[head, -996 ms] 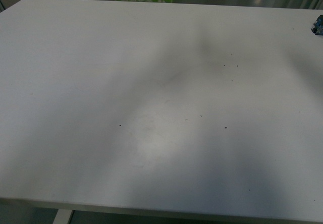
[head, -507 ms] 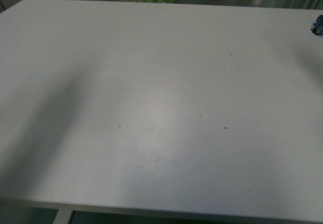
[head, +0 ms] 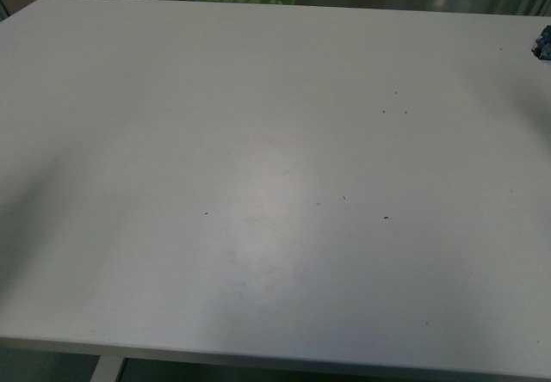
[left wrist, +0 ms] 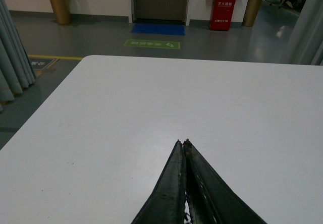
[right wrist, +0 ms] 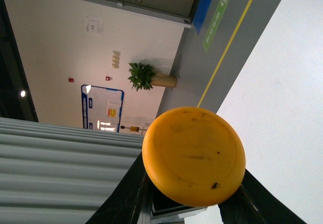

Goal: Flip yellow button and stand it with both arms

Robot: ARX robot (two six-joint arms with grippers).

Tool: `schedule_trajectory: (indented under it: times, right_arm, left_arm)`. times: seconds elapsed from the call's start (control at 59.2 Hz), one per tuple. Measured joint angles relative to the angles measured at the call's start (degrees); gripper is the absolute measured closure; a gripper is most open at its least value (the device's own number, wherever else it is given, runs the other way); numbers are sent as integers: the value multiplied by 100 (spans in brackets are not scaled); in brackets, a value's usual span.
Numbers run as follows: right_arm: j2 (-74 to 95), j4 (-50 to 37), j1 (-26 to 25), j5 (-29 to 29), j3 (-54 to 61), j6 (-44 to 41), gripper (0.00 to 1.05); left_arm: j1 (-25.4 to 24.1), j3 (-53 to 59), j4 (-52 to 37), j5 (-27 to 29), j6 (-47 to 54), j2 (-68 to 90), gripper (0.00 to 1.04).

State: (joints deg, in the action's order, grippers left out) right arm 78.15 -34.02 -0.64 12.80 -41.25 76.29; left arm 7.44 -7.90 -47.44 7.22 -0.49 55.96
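A: How does the right gripper (right wrist: 187, 203) stand?

B: Its 2 dark fingers (right wrist: 126, 196) sit on either side of the yellow button (right wrist: 194, 156) and pinch it by the black body under the cap. The round cap faces the wrist camera and fills the middle of that view. It carries a few small dark specks.

A: And what lies around the button?

B: The white table (right wrist: 282, 82) shows past it on 1 side. Beyond the table's edge are a grey floor with a yellow line (right wrist: 229, 45), a potted plant (right wrist: 143, 76) against a pale wall, and a blue-framed board (right wrist: 101, 108). How high the button is above the table cannot be told.

A: What about the left gripper (left wrist: 183, 144)?

B: Its 2 fingers are pressed together, tip to tip, and point across the white tabletop toward the far edge.

A: And past that edge?

B: There is grey floor with a blue mat (left wrist: 158, 29) at a door, a green sign (left wrist: 152, 44) on the floor and a red box (left wrist: 223, 12) by the wall. A curtain (left wrist: 12, 57) hangs at the side.

A: What does the front view show?

B: It shows the broad white tabletop with a few tiny dark specks. A small bluish-black block (head: 542, 43) sits at the far right, cut by the frame's edge, so its shape is unclear.
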Motion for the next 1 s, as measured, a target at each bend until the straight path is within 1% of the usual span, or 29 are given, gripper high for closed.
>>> schedule_trajectory:
  times: [0.22, 0.27, 0.321, 0.388, 0.557, 0.996]
  right_arm:
    - [-146, 11, -81, 22, 184, -107, 77]
    - [-181, 15, -103, 28, 210, -120, 77]
    - [-210, 22, -136, 37, 219, -140, 77]
    - [-243, 33, -168, 46, 234, -151, 77]
    - [-367, 72, -205, 63, 343, -208, 77]
    - [-444, 79, -232, 114, 415, -254, 77]
  left_arm:
    - [-234, 328, 483, -243, 0, -811, 101]
    - [-474, 411, 551, -597, 2, -953, 101]
    - [-623, 557, 363, -691, 4, -1003, 101]
    - [-708, 640, 468, -684, 4, -1134, 101]
    - [-728, 647, 1150, -706, 4, -1928, 101]
    - [-728, 651, 2455, -706, 4, -3316, 101]
